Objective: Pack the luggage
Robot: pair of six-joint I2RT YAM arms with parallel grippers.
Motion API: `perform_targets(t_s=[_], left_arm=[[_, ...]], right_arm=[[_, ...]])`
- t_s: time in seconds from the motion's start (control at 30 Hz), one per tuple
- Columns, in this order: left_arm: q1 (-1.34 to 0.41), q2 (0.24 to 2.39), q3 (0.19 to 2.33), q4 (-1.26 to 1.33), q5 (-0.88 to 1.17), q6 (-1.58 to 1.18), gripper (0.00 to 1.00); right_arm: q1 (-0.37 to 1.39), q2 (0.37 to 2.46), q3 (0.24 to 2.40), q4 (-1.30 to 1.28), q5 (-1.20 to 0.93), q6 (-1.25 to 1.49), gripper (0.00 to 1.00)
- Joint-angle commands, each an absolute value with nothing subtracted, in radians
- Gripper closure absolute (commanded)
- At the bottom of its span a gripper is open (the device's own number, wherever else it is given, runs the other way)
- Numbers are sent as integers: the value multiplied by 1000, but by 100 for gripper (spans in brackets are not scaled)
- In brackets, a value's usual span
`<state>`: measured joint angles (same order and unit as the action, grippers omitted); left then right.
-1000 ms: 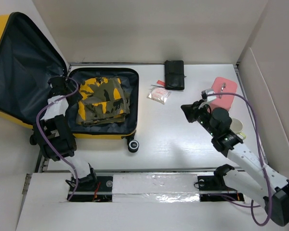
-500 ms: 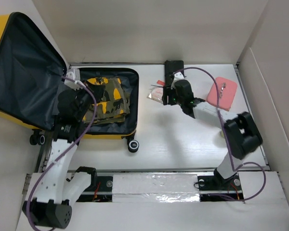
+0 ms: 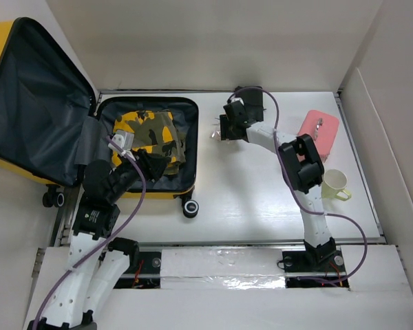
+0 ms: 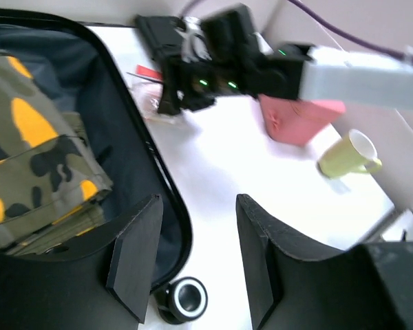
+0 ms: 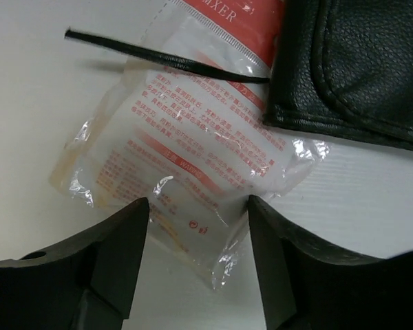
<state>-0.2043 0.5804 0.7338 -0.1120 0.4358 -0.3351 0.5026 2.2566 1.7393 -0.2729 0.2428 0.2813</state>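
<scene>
The yellow luggage (image 3: 187,150) lies open at the left, its dark-lined lid (image 3: 34,103) standing up. A folded camouflage garment (image 3: 148,134) rests in its base. My left gripper (image 3: 160,165) hovers over the base's near right corner, open and holding nothing; in the left wrist view its fingers (image 4: 134,254) straddle the black rim (image 4: 162,182) above a wheel (image 4: 182,299). My right gripper (image 3: 224,129) is at the back centre, open, low over a clear plastic packet with red print (image 5: 193,151). The packet's near corner lies between the fingers (image 5: 117,254).
A black leather wallet (image 5: 358,62) lies just behind the packet, and a thin black strip (image 5: 158,55) crosses the packet's top. A pink item (image 3: 319,127) and a pale yellow mug (image 3: 335,182) sit at the right. White walls close in the table's back and right sides.
The left arm has pulled back from deep in the luggage to its near right corner. The right arm has come down to the packet, uncovering the mug.
</scene>
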Motion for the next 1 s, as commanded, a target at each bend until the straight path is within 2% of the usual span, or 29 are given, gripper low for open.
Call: perform_targets(t_s=[0.0,0.07,0.1,0.17,0.2,0.23,0.4,0.5,0.63,0.77,0.8,0.83,0.87,0.9,0.97], left_arm=[[-259,548,744,-129,417,-276,56],[-285,516,747,-138,393,-264,56],[-301,506,752,-156,358,-262,56],[-313,482,761,-170,318,-258,56],[-322,474,762,-181,286,-258,56],[-322,465,767,-186,272,-258,56],[-331,457,784,-225,165,-271,56],[-331,442,798,-250,77,-290,56],[-331,408,798,-252,15,-308,56],[-331,361,798,-258,-77,-330,57],[-331,350,796,-258,-107,-334,57],[-331,330,793,-258,-118,-339,58],[-331,324,789,-255,-126,-342,58],[-331,318,784,-249,-126,-342,58],[-331,318,778,-249,-114,-342,58]], right_arm=[[494,2310,1853,-443,268,330,39],[485,2321,1873,-472,259,351,47],[485,2309,1856,-459,246,354,68],[494,2275,1757,-425,242,370,84],[505,2219,1706,-357,258,371,96],[505,2186,1656,-322,261,373,100],[566,1939,1419,-207,259,336,100],[613,1787,1382,-207,213,296,100],[713,1690,1409,-167,169,258,100],[814,1759,1551,-149,80,247,100],[848,1819,1584,-120,45,247,96],[860,1853,1621,-115,-31,247,85],[861,1886,1713,-123,-60,241,69],[870,1913,1751,-149,-83,235,41],[844,1931,1770,-150,-80,226,26]])
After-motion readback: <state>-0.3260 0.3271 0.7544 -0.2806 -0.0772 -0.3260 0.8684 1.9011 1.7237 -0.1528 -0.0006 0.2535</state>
